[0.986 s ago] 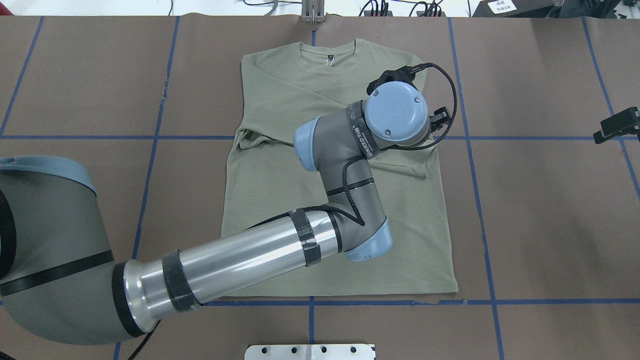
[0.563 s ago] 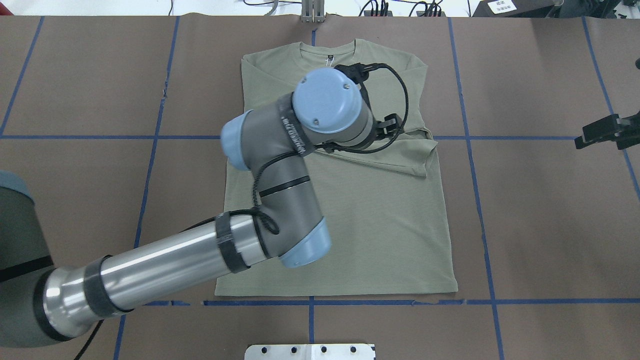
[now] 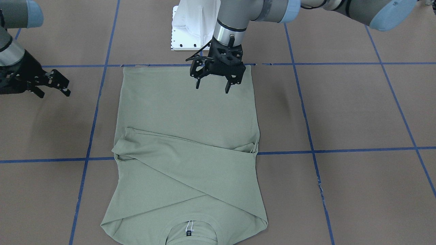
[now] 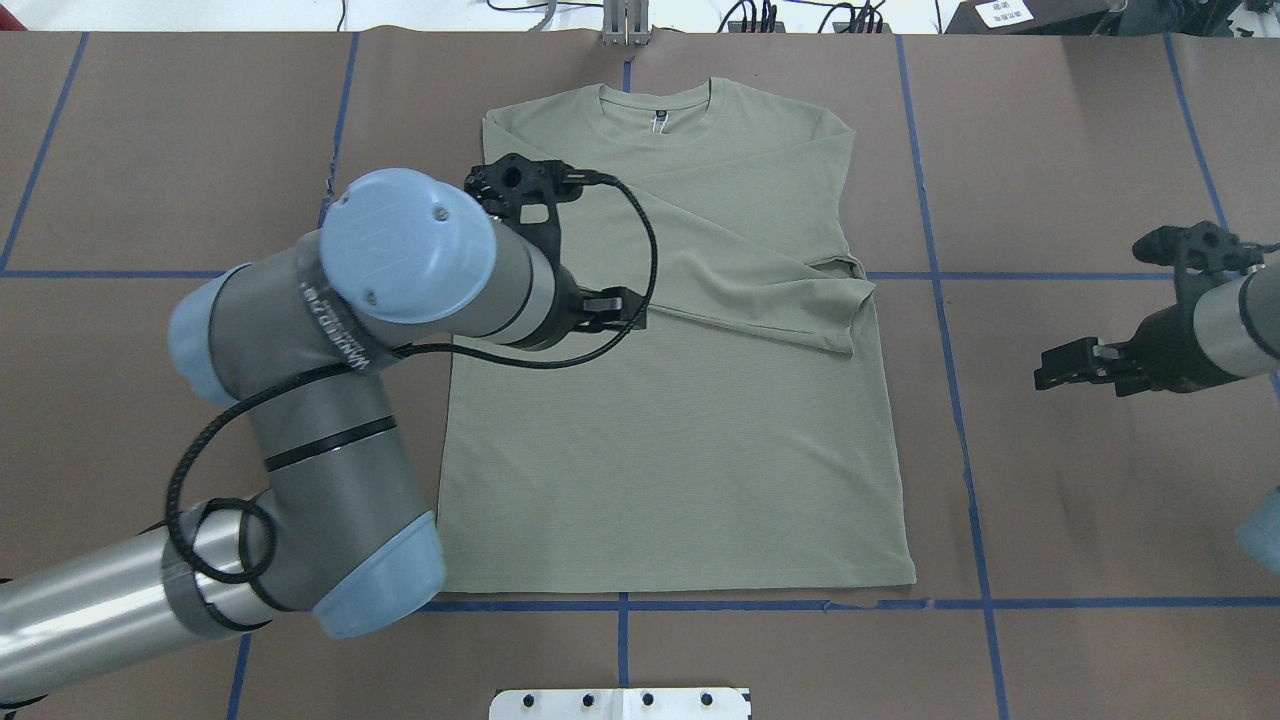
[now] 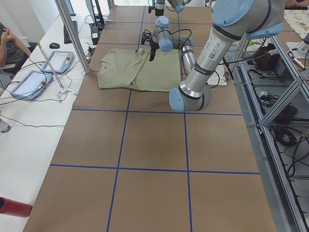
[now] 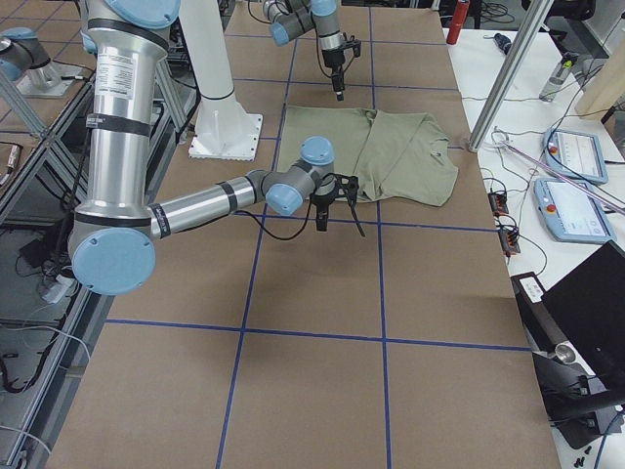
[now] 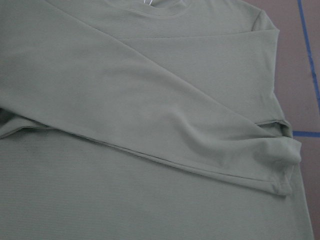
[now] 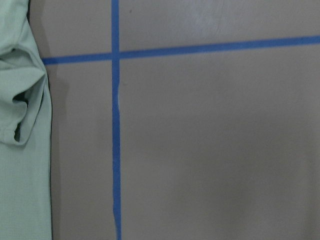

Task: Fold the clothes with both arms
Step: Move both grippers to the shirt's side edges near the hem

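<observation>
The clothes, one sage-green long-sleeve shirt point(image 3: 187, 112) point(image 4: 680, 450) point(image 5: 140, 70) point(image 6: 405, 156), lie flat on the brown table with the collar away from the robot. Both sleeves are folded across the chest point(image 7: 150, 125). My left gripper point(image 3: 212, 88) point(image 5: 152, 54) hangs open above the shirt's left half, holding nothing. In the overhead view its wrist covers most of it. My right gripper point(image 3: 67, 87) point(image 4: 1050, 368) point(image 6: 322, 217) is open over bare table beyond the shirt's right edge point(image 8: 20, 150), clear of the cloth.
Blue tape lines point(image 4: 940, 275) cross the brown table cover. The white pedestal base point(image 3: 190, 30) point(image 4: 620, 703) stands just behind the shirt's hem. A side bench with tablets point(image 5: 31, 82) and a seated person point(image 5: 9, 43) lies past the collar end.
My left arm has swung from the shirt's right shoulder across to its left side. The right gripper has come in from the table's right edge toward the shirt. The shirt lies unchanged.
</observation>
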Tool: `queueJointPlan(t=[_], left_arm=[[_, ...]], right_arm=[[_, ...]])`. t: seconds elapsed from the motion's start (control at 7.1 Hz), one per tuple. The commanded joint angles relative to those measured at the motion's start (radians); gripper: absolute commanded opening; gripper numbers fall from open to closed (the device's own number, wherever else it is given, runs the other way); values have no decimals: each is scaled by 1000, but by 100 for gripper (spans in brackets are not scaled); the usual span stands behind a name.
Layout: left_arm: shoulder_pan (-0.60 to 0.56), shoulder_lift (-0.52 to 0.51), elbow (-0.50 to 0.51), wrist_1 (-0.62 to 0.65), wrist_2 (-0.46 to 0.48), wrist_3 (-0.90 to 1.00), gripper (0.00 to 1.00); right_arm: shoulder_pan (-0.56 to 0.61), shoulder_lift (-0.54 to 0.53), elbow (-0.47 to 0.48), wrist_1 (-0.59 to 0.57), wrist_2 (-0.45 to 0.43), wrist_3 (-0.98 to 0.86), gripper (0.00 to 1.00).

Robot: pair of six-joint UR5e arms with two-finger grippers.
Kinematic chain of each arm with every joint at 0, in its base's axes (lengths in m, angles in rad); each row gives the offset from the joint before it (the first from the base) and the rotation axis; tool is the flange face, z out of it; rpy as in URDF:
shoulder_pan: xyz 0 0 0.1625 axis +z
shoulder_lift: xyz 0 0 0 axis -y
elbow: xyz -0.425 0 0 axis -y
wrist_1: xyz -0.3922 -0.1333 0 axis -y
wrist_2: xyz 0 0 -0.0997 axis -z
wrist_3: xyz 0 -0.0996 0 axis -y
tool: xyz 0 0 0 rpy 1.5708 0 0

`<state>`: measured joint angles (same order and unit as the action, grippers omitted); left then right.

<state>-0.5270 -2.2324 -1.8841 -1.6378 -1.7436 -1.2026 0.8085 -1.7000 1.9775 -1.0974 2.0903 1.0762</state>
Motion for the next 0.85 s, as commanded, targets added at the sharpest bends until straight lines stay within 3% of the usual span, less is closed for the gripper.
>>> queueJointPlan(t=[0.0,0.28,0.56,0.7], left_arm=[[1,156,-111,4,-1,51,100],[2,214,-173,3,-1,51,100],[2,215,-176,4,-1,49,100],[1,221,-176,4,-1,51,100]], right_arm=[[-279,-9,52,7,-202,230,100],[-434,3,92,4,-320,361,99],[-488,25,81,-12,-345,363,98],[-497,63,80,-79,-345,363,97]])
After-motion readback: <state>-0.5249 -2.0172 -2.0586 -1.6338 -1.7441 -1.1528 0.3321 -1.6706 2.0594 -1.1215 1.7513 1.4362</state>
